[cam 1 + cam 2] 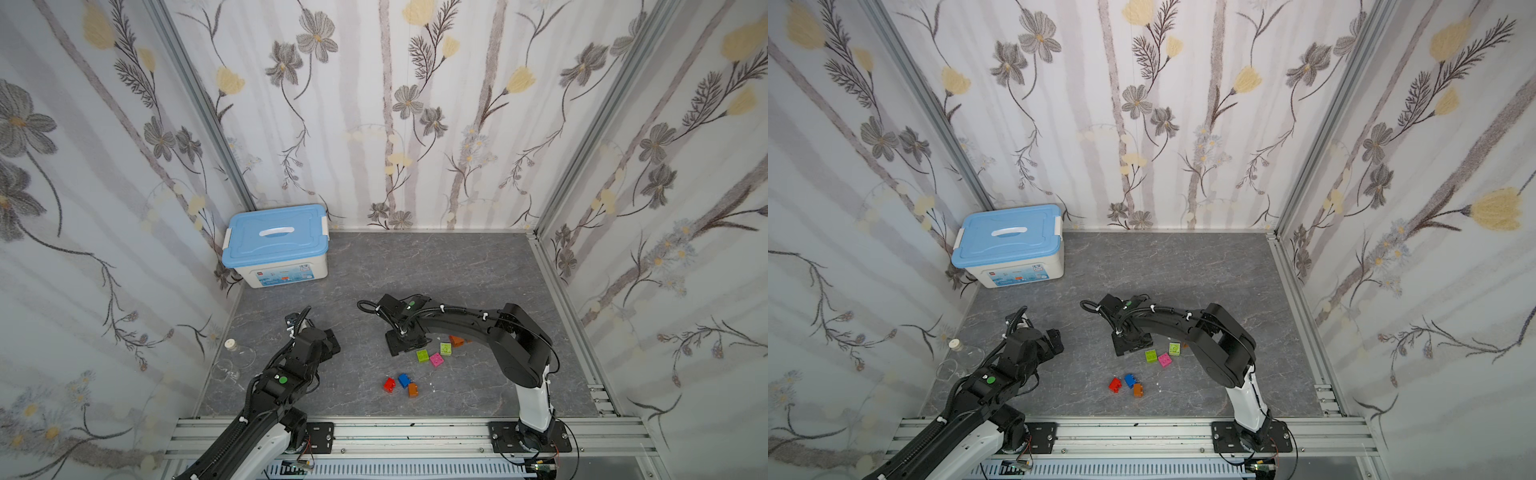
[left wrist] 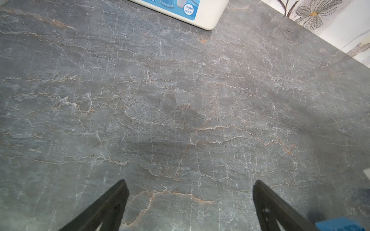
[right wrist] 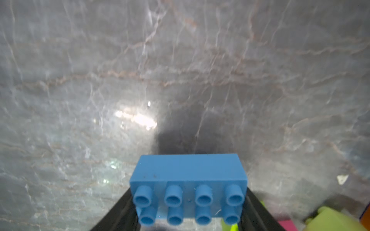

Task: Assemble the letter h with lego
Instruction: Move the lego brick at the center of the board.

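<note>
Shows right gripper (image 3: 189, 197) grasping a light-blue eight-stud brick (image 3: 188, 170) end to end. Shows left gripper (image 2: 190, 182) spread wide, released, over the grey counter (image 2: 180, 90).

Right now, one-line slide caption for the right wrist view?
Long light-blue lego brick, studs facing camera, between the fingers of the right tool, grey marbled table beyond.

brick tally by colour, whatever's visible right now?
Lime bricks: 2
Orange bricks: 2
Red brick: 1
Dark-blue brick: 1
Pink brick: 1
Light-blue brick, between the fingers of the right gripper: 1
Total: 8 visible; the arms may hide more.
</note>
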Available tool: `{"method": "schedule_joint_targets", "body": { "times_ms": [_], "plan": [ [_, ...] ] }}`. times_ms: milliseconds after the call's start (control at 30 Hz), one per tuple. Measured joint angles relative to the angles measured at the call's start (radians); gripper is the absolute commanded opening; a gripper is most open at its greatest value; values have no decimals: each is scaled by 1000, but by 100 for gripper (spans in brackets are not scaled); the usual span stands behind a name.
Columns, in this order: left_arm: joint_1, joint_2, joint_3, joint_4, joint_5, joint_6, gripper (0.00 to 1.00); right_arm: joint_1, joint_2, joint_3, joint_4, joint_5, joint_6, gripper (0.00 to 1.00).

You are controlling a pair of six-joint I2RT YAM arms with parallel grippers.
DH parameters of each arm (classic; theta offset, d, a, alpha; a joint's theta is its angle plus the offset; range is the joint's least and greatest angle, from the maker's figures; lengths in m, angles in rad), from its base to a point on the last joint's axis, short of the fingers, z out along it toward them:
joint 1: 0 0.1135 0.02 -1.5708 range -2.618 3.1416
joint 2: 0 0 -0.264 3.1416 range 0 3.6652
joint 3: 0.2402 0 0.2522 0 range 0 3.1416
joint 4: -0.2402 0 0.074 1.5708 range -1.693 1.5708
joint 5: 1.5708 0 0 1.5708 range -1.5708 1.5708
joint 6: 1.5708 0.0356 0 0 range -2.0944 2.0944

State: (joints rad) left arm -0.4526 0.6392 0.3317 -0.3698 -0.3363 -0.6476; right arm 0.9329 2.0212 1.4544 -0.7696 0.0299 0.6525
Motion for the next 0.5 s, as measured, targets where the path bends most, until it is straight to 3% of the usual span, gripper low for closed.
{"method": "schedule_joint_targets", "body": {
  "times_ms": [167,267,500],
  "plan": [
    [0,-2,0,0,0,0,100,-31,64,63,0,0,-26,65],
    [0,-3,0,0,0,0,100,-36,79,85,-2,0,-34,72],
    [0,-4,0,0,1,0,100,-37,8,71,-22,-5,-48,75]
  ]
}}
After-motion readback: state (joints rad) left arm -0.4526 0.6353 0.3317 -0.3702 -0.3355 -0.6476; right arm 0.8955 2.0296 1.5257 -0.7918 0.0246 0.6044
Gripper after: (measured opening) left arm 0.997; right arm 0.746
